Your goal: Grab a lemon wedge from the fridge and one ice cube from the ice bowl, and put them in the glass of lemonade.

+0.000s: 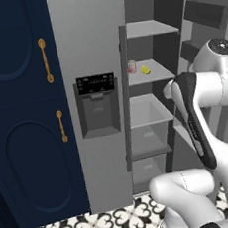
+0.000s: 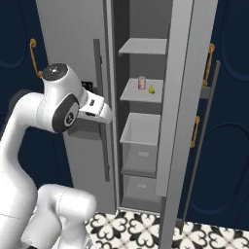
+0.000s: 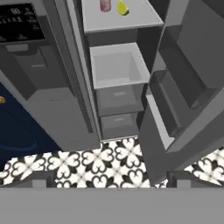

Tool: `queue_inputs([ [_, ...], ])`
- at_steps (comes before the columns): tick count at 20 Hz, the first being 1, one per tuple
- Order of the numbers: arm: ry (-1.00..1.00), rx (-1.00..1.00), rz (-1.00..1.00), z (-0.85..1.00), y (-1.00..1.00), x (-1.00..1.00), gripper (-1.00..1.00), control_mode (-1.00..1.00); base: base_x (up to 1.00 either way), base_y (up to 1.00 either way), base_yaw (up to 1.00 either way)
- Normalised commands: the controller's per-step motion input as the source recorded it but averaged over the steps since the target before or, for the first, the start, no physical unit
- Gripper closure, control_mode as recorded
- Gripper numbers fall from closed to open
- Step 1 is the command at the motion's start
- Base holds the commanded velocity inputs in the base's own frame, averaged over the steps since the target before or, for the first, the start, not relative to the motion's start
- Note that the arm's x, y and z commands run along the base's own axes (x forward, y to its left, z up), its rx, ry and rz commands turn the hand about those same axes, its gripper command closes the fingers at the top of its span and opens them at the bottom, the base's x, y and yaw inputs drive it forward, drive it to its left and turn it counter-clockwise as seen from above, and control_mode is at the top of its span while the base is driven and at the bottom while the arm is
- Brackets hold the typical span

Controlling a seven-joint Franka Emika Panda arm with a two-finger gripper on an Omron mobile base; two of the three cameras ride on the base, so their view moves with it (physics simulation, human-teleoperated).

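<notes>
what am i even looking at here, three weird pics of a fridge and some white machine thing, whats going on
It is a simulated kitchen. The white machine is a robot arm on a base that can drive. Two pictures come from cameras on that base, behind the arm to its left and right. The third looks along the hand; the two dark stubs at its bottom are the gripper, apart with nothing between them.

The fridge has its right door swung open. On a middle shelf lies a small yellow lemon wedge, beside a small pinkish container. Drawers sit below. Navy cabinets with gold handles flank the fridge, above a patterned tile floor.
</notes>
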Motion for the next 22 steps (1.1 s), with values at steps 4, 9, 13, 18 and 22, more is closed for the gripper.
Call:
queue_inputs([
  [4, 0.0, 0.0, 0.1, -0.03, 0.56, -0.92, -1.0, -1.0, 0.0, 0.0, 0.0],
  [9, 0.0, 0.03, -0.01, -0.31, 0.06, -1.0, -1.0, -1.0, 0.0, 0.0, 0.0],
  [13, 0.0, 0.04, -0.02, -0.11, -0.12, -0.42, -1.0, -1.0, 0.0, 0.0, 0.0],
  [18, -0.03, -0.01, -0.11, -0.2, 0.03, -0.11, -1.0, -1.0, 0.0, 0.0, 0.0],
  [22, 0.0, 0.0, 0.0, -0.14, 0.03, -0.59, -1.0, -1.0, 0.0, 0.0, 0.0],
])
